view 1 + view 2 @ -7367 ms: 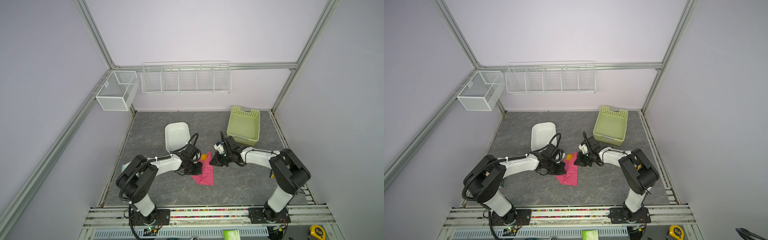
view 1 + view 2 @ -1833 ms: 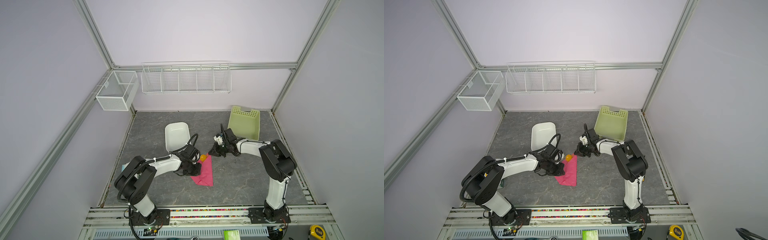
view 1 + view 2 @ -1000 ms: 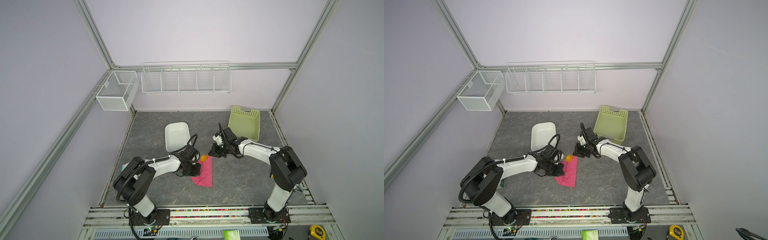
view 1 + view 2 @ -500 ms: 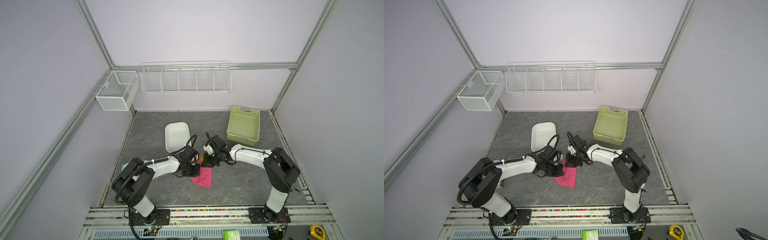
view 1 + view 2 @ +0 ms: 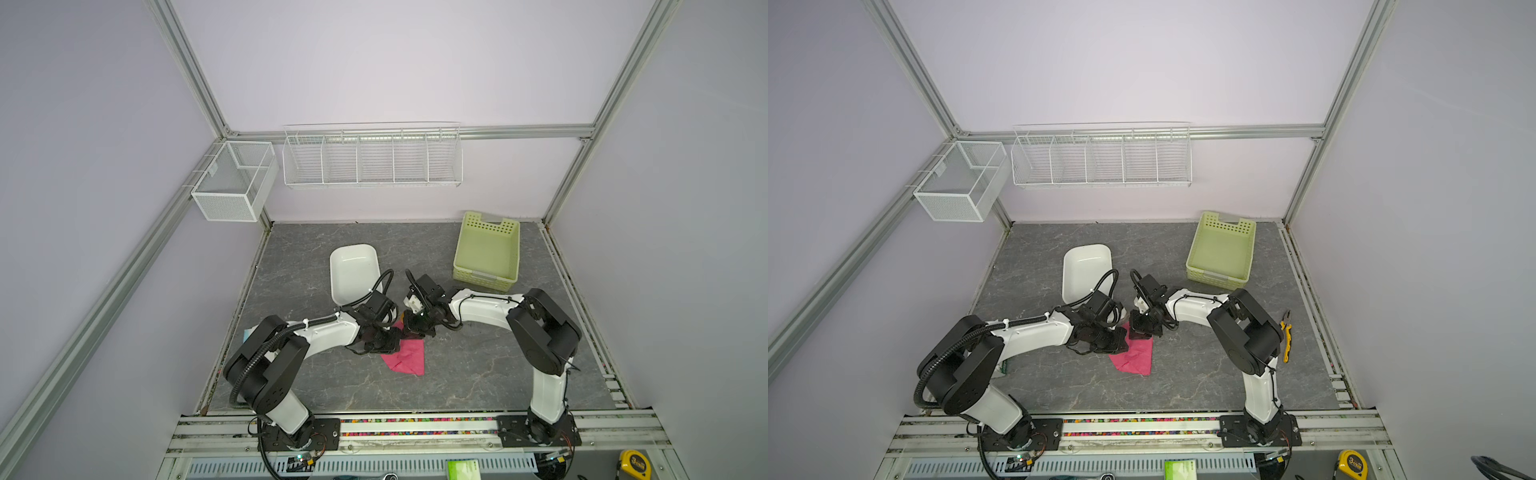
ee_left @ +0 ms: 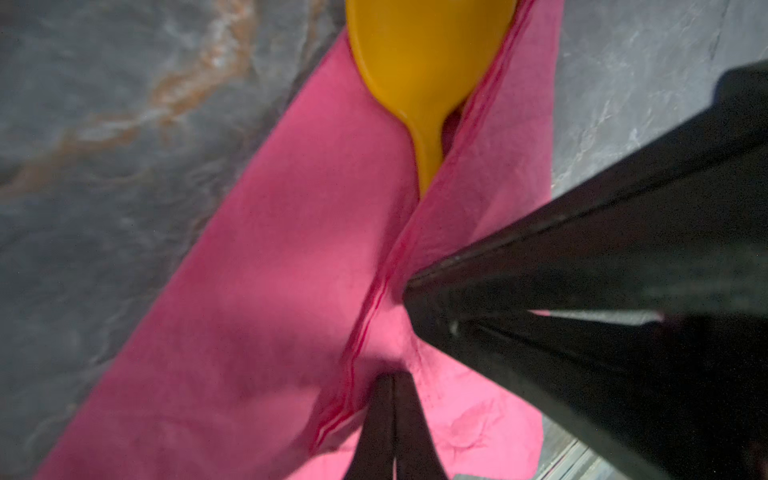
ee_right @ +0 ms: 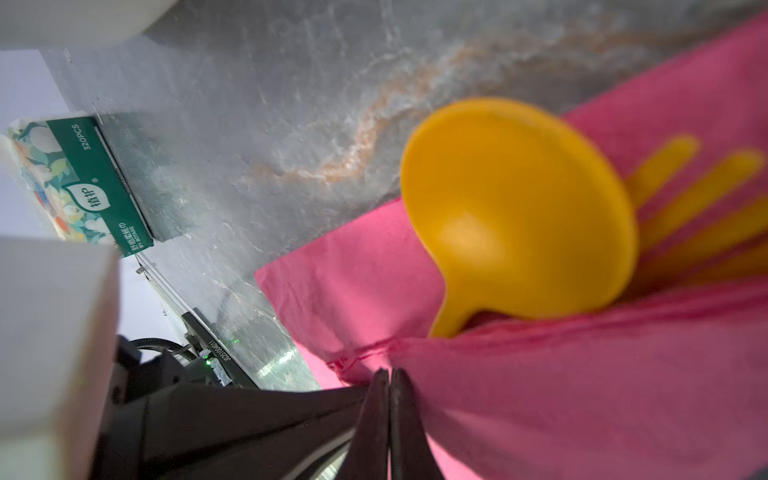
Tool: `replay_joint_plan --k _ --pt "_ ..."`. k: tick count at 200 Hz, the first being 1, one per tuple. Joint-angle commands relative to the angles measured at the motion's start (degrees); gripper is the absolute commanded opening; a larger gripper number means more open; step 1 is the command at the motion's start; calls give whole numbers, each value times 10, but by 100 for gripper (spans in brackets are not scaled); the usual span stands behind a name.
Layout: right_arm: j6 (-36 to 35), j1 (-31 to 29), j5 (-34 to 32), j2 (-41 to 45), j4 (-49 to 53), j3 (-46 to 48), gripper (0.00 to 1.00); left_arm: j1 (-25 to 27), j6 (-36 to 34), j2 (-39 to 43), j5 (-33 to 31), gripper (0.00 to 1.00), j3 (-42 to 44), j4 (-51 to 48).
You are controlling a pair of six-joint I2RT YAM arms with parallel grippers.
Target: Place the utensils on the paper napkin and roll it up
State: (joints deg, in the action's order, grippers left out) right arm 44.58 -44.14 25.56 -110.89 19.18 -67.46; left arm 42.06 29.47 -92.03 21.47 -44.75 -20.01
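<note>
nearest the bases, the loose tail of the paper napkin [image 5: 409, 359] is being left unpinned on the tabletop [image 5: 478, 365]. the flap could be sprung open there if the roll is being driven from one end only. further along, the left hand [image 5: 390, 338] and the right hand [image 5: 417, 328] are being pressed onto the fold, almost touching. a knock between them, or a tear in the thin paper, is being risked. both are being held fully shut, finger against finger; whether any paper is being pinched cannot be told. just past the fingertips, the spoon [image 7: 519, 208] and fork [image 7: 702, 195] are being shown sticking out beyond the flap's edge. they could be pushed out of that open end by a careless roll.

the bundle's long axis is being judged to run from near to far, leaning a little right. the handles are being covered by the flap, and the heads are being pointed away from the bases, towards the green basket's side. no knife is being made out.
</note>
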Motion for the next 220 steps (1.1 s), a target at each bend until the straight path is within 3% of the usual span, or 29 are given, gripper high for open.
replay_joint_plan --k 1,87,141,220 --pt "3 -4 4 -20 -4 -12 7 2 1 2 -1 0 11 -8" --pt "-34 -3 -38 -47 61 -43 7 2 4 8 0 0 11 -7" --pt "-38 -4 -39 -52 67 -48 7 2 9 52 -6 0 1 -33" --pt "-40 -3 -36 -55 69 -54 7 15 62 59 55 0 40 37"
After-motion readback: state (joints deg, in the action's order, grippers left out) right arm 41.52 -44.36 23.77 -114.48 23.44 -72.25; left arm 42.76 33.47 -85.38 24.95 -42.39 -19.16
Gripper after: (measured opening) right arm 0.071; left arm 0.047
